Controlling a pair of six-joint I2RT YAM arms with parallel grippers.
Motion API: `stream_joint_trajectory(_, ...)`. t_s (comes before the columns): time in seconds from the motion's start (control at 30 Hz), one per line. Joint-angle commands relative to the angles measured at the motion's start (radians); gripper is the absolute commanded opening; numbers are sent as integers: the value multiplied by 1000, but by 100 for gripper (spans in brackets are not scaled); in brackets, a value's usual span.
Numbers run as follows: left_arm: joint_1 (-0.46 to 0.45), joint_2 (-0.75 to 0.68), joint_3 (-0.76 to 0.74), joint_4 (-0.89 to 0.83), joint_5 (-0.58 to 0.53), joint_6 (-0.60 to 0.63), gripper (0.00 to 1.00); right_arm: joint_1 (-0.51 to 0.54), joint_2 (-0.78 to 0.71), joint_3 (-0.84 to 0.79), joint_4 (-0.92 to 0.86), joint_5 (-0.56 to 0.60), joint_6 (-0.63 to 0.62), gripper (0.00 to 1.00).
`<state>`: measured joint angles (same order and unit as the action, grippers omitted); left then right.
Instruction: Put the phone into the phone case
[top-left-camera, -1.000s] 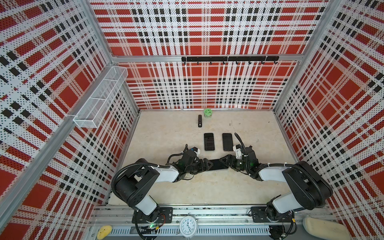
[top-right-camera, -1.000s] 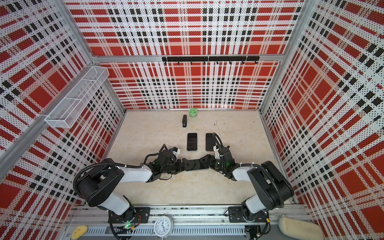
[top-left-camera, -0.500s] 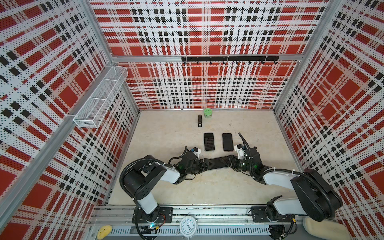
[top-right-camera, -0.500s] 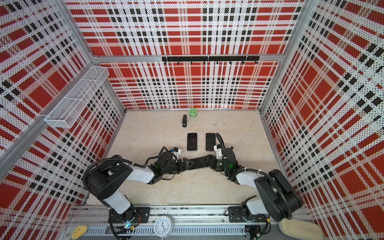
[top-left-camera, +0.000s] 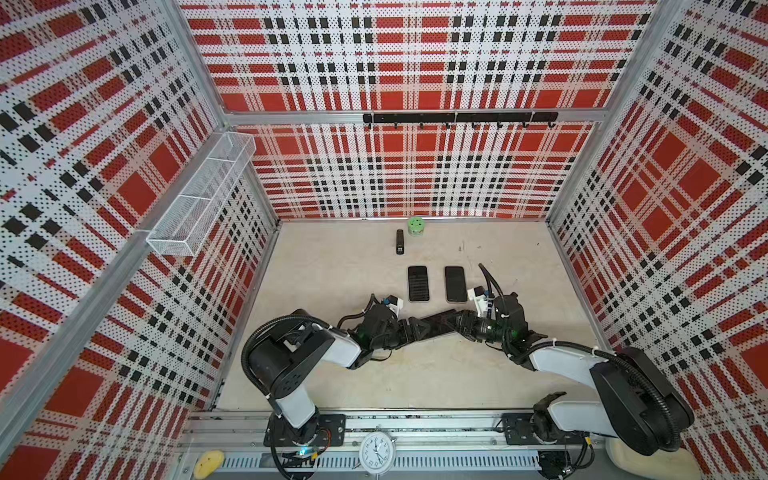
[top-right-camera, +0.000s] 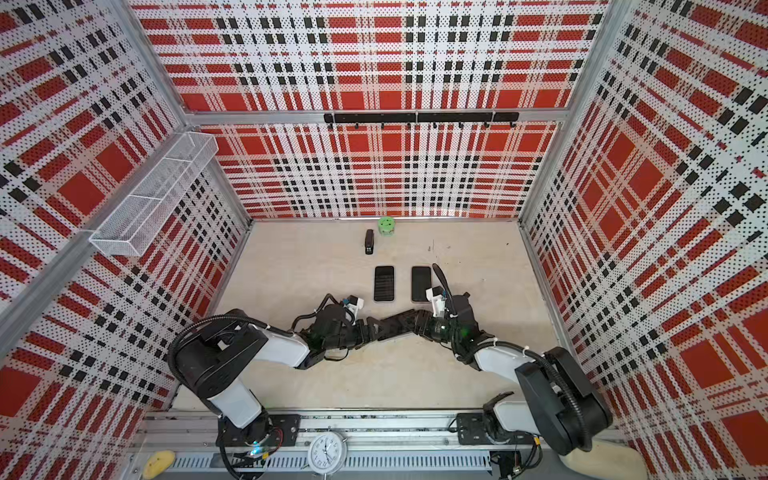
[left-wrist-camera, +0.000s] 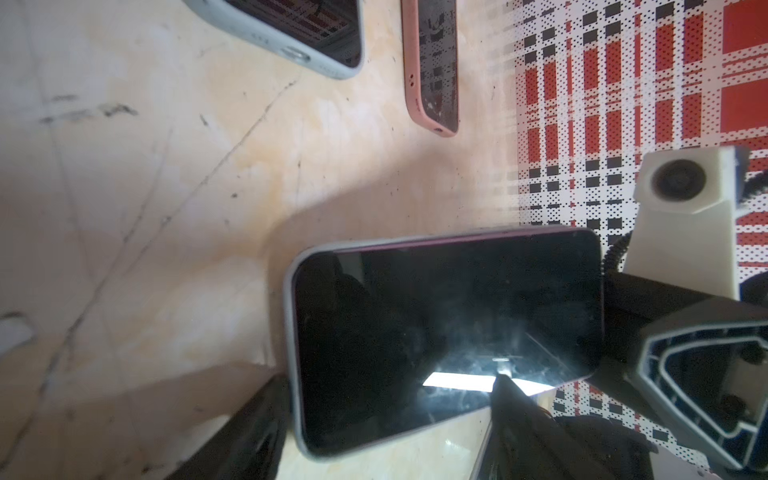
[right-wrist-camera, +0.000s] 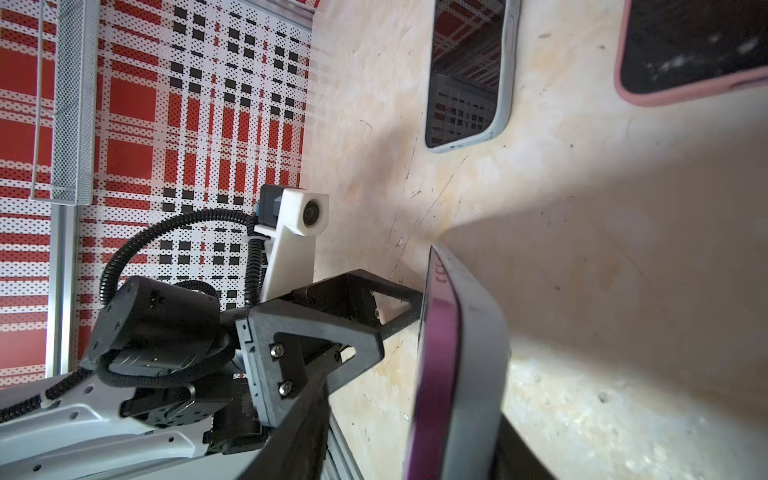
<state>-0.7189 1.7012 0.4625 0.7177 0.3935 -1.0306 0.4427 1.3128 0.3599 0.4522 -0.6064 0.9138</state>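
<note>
A dark-screened phone (top-left-camera: 432, 323) (left-wrist-camera: 436, 332) with a purple frame (right-wrist-camera: 440, 353) sits in a pale grey phone case (right-wrist-camera: 482, 374) and spans the gap between both grippers near the table's front. My left gripper (top-left-camera: 409, 328) (left-wrist-camera: 388, 380) straddles its left end with jaws wide. One finger (left-wrist-camera: 257, 428) is by the case's short edge and the other fingertip (left-wrist-camera: 505, 386) is at the screen. My right gripper (top-left-camera: 459, 324) (right-wrist-camera: 417, 403) straddles the right end. One finger (right-wrist-camera: 519, 453) is under the case, while the other (right-wrist-camera: 299, 436) stands a gap off the screen.
Behind the grippers lie a phone in a grey case (top-left-camera: 417, 284) and a phone in a pink case (top-left-camera: 455, 284). Further back are a small black stapler-like object (top-left-camera: 400, 242) and a green round thing (top-left-camera: 415, 226). A wire basket (top-left-camera: 199, 199) hangs on the left wall.
The right jaws have narrowed round the phone's end. Both arms' elbows have swung a little to the right, while the grippers stay at the phone's two ends.
</note>
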Motion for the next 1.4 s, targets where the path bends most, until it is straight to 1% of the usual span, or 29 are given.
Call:
stream_joint_trajectory(0.0,-5,22,-17,-4,14,-12,78,-1,-26,-7,51,-15,-5,42)
stream_joint_trajectory(0.3,-3,28,-12,1,18,-15,78,-1,-29,-8,18,1,-41,23)
stream_joint_trajectory(0.53,0,26,-9,4,19,-17,78,-1,-26,12,-54,19,-84,7)
stream_joint_trajectory(0.7,14,-8,-14,15,19,-15,79,-1,-54,25,-93,33,-95,5)
stream_joint_trajectory(0.83,59,-100,-28,5,24,0,81,-22,-135,75,-196,33,-129,7)
stream_joint_trajectory(0.9,87,-173,-25,-42,23,27,84,-51,-184,108,-252,17,-144,7)
stream_joint_trajectory(0.97,113,-261,-11,-126,14,73,86,-87,-225,138,-287,-20,-150,7)
stream_joint_trajectory(1.03,131,-359,15,-235,1,138,93,-132,-256,165,-295,-77,-139,7)
stream_joint_trajectory(1.07,139,-402,29,-281,-5,167,98,-154,-266,176,-284,-110,-127,7)
stream_joint_trajectory(1.1,149,-441,41,-317,-1,189,100,-175,-271,185,-262,-148,-107,7)
stream_joint_trajectory(1.2,192,-514,75,-369,66,221,100,-224,-263,202,-131,-269,-3,7)
stream_joint_trajectory(1.3,229,-533,96,-370,174,211,99,-234,-224,214,69,-375,135,6)
stream_joint_trajectory(1.37,234,-537,107,-370,217,208,99,-234,-192,211,216,-417,235,6)
